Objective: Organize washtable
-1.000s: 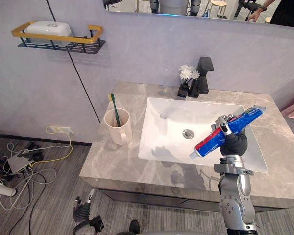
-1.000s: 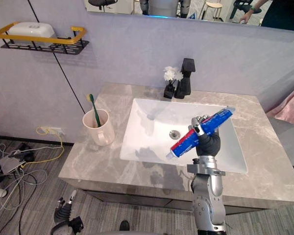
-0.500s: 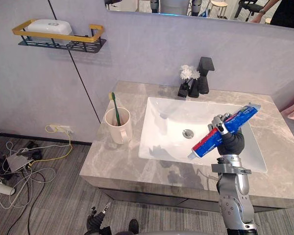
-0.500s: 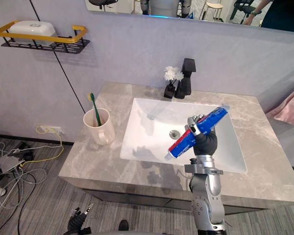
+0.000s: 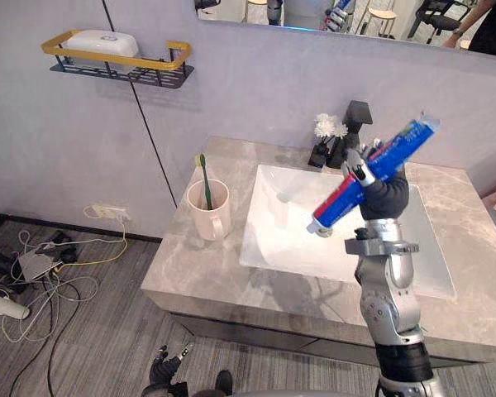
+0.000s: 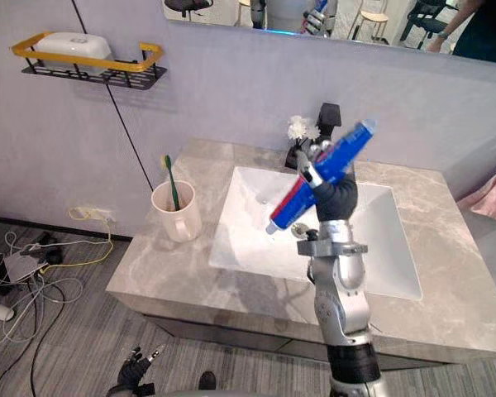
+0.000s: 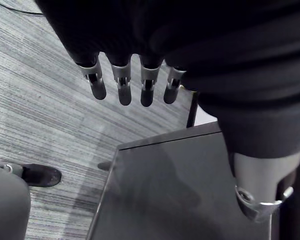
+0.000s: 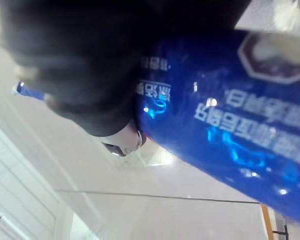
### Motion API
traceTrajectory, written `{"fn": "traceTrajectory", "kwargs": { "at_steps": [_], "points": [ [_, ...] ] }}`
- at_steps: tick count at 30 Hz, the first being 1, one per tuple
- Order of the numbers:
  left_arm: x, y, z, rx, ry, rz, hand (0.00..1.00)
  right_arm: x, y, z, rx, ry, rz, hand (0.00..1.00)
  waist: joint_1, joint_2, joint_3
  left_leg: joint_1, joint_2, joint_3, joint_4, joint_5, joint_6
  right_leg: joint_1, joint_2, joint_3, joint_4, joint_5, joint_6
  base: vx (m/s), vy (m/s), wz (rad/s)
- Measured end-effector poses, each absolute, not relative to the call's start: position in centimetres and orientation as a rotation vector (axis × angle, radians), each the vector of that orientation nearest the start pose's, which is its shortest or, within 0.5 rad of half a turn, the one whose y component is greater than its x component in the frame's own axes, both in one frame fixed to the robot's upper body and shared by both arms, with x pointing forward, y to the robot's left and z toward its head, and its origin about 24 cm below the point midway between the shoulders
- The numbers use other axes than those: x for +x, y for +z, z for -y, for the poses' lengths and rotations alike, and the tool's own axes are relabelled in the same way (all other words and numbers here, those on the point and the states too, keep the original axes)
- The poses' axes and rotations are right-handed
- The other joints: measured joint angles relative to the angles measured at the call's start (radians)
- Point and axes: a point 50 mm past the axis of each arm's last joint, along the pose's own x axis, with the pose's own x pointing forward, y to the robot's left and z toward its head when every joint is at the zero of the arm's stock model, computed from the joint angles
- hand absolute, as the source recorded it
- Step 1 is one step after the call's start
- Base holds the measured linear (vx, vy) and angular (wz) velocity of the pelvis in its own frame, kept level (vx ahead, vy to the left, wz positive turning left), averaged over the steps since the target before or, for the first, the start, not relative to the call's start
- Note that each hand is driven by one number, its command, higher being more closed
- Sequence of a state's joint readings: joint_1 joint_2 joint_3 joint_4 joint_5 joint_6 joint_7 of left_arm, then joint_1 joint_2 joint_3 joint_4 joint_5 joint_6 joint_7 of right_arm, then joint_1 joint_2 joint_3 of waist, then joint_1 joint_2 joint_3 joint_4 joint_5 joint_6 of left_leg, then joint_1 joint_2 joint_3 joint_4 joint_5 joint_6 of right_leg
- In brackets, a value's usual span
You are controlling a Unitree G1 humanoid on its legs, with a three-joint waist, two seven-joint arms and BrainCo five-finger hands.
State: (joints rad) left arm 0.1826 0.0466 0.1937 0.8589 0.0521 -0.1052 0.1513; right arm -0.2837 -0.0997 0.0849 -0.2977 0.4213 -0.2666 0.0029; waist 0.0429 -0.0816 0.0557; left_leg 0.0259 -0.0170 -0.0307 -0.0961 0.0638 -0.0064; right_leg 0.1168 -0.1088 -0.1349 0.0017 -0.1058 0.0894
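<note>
My right hand [image 5: 383, 192] is raised above the white sink [image 5: 289, 236] with its fingers curled round a blue and red toothpaste tube [image 5: 370, 174]. The tube slants, cap end down toward the left, flat end up toward the right; its blue side [image 8: 230, 120] shows in the right wrist view. A cream mug [image 5: 208, 210] with a green toothbrush [image 5: 204, 178] standing in it sits on the grey marble counter [image 5: 190, 269], left of the sink. My left hand [image 7: 125, 82] hangs low by the cabinet front above the floor, fingers straight and holding nothing.
A black faucet [image 5: 355, 124] and a small vase of white flowers [image 5: 324, 132] stand behind the sink. A yellow-railed wall shelf [image 5: 120, 62] at upper left holds a white soap box. A mirror runs along the wall. Cables and a power strip [image 5: 33, 265] lie on the floor at left.
My right hand has lifted the toothpaste tube higher and moved it left, toward the faucet end of the sink. The camera has also shifted, so the whole scene sits differently.
</note>
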Motion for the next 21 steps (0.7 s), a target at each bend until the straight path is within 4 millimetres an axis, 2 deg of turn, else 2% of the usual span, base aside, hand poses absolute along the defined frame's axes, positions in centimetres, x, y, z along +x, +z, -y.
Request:
{"fn": "traceTrajectory", "kwargs": {
  "at_steps": [4, 7, 8, 9, 13, 15, 21],
  "points": [
    [10.4, -14.3, -20.9, 0.101, 0.329, -0.909, 0.00, 27.1, 22.0, 11.6, 0.291, 0.248, 0.858, 1.00, 0.026, -0.014, 0.006, -0.010, 0.000, -0.016, 0.000, 0.006, -0.004, 0.000, 0.002, -0.012, 0.000, 0.000, 0.000, -0.03, -0.020, 0.09],
    [10.8, -14.2, -20.9, 0.105, 0.310, -0.893, 0.00, 28.0, 22.9, 10.7, 0.227, 0.217, 0.879, 1.00, 0.033, -0.024, 0.010, -0.021, -0.001, -0.033, 0.000, 0.012, -0.004, -0.001, 0.002, -0.032, -0.001, 0.000, 0.000, -0.02, -0.024, 0.23],
    [10.9, -14.2, -20.8, 0.106, 0.308, -0.891, 0.00, 28.1, 23.0, 10.6, 0.210, 0.209, 0.882, 1.00, 0.035, -0.026, 0.011, -0.022, -0.001, -0.036, 0.000, 0.012, -0.004, -0.001, 0.002, -0.032, -0.001, 0.000, 0.000, -0.02, -0.015, 0.09],
    [11.2, -14.1, -20.8, 0.112, 0.301, -0.884, 0.00, 28.2, 23.2, 10.4, 0.182, 0.194, 0.893, 1.00, 0.054, -0.028, 0.012, -0.026, -0.002, -0.038, 0.000, 0.012, -0.004, -0.002, 0.003, -0.032, -0.001, 0.000, 0.000, -0.01, -0.015, 0.05],
    [11.6, -14.0, -20.5, 0.124, 0.275, -0.871, 0.00, 28.8, 23.8, 9.7, 0.140, 0.170, 0.908, 1.00, 0.062, -0.037, 0.021, -0.032, -0.002, -0.048, 0.000, 0.014, -0.006, -0.002, 0.003, -0.050, -0.002, -0.002, -0.003, -0.02, -0.022, 0.08],
    [12.0, -13.9, -20.3, 0.133, 0.261, -0.863, 0.00, 29.2, 24.1, 9.4, 0.118, 0.155, 0.913, 1.00, 0.078, -0.040, 0.023, -0.043, -0.001, -0.050, 0.000, 0.016, -0.007, -0.013, 0.005, -0.052, -0.001, -0.003, -0.005, -0.01, -0.012, 0.05],
    [12.5, -13.7, -20.1, 0.139, 0.251, -0.846, 0.00, 30.8, 25.1, 8.1, 0.088, 0.172, 0.894, 1.00, 0.099, -0.048, 0.040, -0.055, -0.002, -0.063, 0.000, 0.020, -0.008, -0.018, 0.007, -0.059, -0.003, -0.003, -0.005, -0.01, -0.009, 0.05]
  ]
}}
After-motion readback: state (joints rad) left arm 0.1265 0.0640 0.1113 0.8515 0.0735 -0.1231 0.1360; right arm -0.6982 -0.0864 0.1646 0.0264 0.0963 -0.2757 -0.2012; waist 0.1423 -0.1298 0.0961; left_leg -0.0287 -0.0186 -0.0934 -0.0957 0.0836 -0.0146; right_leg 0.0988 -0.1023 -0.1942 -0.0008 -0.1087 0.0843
